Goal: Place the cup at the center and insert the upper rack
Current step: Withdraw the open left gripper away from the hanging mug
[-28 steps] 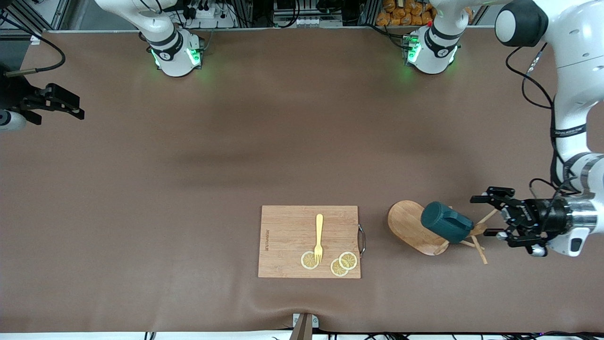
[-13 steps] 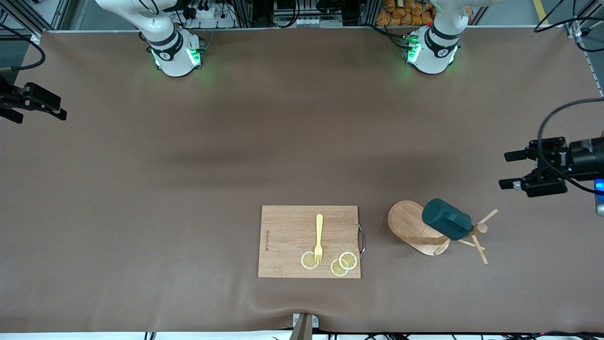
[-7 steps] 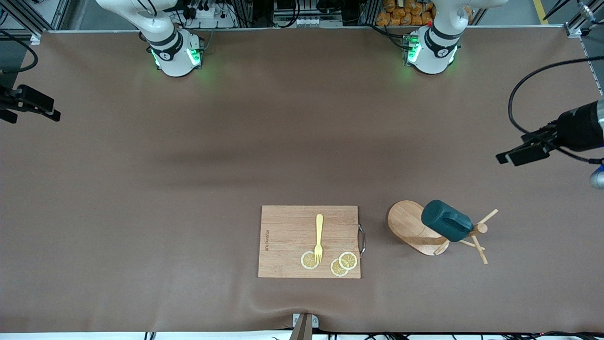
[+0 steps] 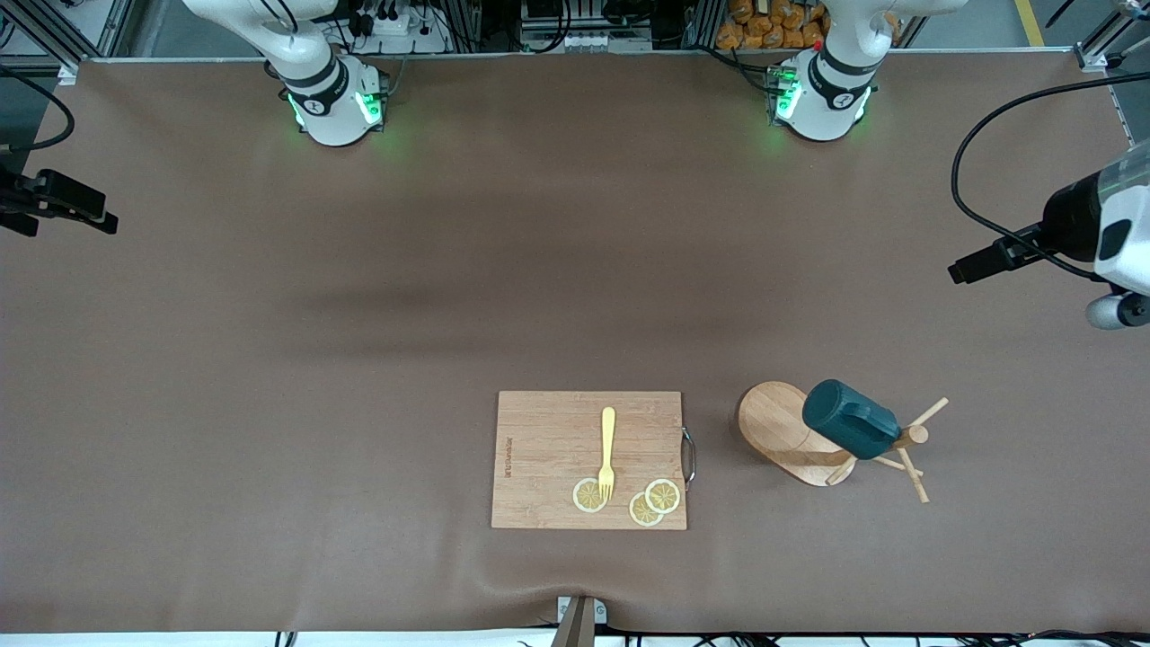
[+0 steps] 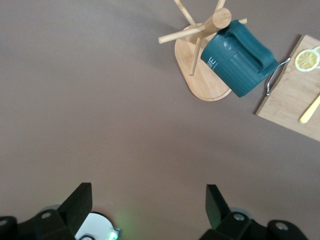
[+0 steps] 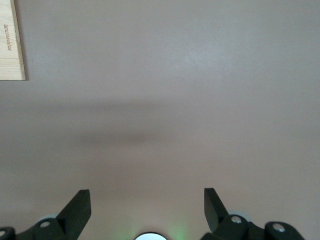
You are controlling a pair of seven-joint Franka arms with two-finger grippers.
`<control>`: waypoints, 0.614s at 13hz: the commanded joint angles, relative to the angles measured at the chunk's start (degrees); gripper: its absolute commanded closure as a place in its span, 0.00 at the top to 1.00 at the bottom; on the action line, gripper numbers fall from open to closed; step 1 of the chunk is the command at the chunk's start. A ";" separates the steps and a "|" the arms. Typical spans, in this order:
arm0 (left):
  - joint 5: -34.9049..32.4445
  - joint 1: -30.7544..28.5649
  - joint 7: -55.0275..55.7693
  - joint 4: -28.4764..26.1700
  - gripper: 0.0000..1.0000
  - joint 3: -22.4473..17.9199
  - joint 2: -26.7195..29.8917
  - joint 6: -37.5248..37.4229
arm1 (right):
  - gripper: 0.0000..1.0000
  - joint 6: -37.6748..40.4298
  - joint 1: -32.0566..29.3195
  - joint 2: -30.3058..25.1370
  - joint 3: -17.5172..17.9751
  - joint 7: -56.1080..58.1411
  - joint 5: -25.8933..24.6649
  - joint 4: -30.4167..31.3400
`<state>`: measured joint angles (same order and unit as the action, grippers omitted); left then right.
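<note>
The upper rack (image 4: 795, 431) stands upright on the brown surface (image 4: 359, 359), lower right of the front frame, toward the left arm's end. Its oval base lies flat and its post w/ thin pegs points up. The cup (image 4: 849, 420) hangs on a peg of the rack, above the base; in the left wrist view the cup (image 5: 239, 59) shows its handle and white lettering, and the rack (image 5: 200, 60) shows its pegs fanned out.

Beside the rack, toward frame center, is a wooden cutting board (image 4: 588, 458) carrying a yellow fork (image 4: 607, 454) and lemon slices (image 4: 651, 503); the fork's tines lie over one slice.

The left end effector (image 4: 979, 263) hangs at the right edge, mid-height, over bare surface, well apart from the rack; its fingers (image 5: 75, 202) are spread wide, holding nothing. The right end effector (image 4: 63, 202) waits at the left edge, partly cut off in the front view, probably over the surface's rim; its fingers (image 6: 77, 206) are also wide and empty.
</note>
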<state>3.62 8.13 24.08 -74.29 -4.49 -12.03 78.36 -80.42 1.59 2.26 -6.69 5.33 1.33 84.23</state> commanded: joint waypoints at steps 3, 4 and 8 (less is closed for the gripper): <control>-2.39 -6.88 -12.56 -15.17 1.00 5.17 11.05 7.77 | 1.00 1.67 -0.19 -0.33 0.98 -3.57 0.60 0.32; -2.83 -7.86 -12.92 -15.97 1.00 7.28 11.76 7.86 | 1.00 2.02 -0.19 -0.33 0.98 -3.66 0.61 0.41; -5.38 -7.87 -16.07 -20.54 1.00 9.06 15.18 9.18 | 1.00 2.99 -0.28 -0.16 0.98 -3.75 0.61 0.50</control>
<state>-0.32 0.83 10.91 -90.15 3.89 -0.46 85.55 -77.98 1.62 2.26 -5.98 2.69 1.40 84.53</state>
